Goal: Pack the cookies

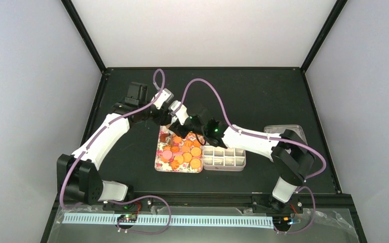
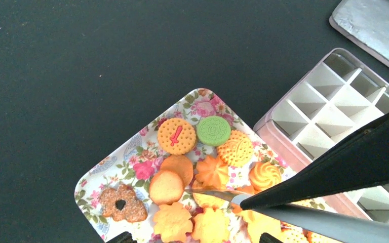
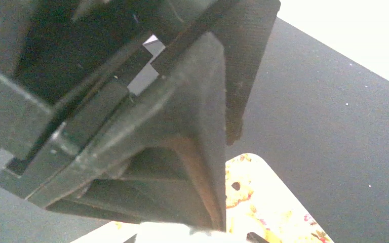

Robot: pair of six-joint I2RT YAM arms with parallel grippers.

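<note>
dark tabletop centre: box beside tray keeps transfers short; tongs reach the cookies; left gripper and right gripper jaws: cannot tell.

Table: matte black.
Tray: white ground, pink roses, green leaves, blue-grey scrolls.
Cookies: mostly orange-golden.
Orange cookie: red mark on top.
Green cookie: plain green, embossed rings.
Brown cookie: speckled, dark centre.
Pink cookie: plain pink.
Divided box: white partitions, pale pink outer wall.
Lid: silvery grey, pinkish rim.
Tongs: bare silver metal.
Left arm, right arm: white shells, black joints.
Cables: purple.
Walls: pale grey.
</note>
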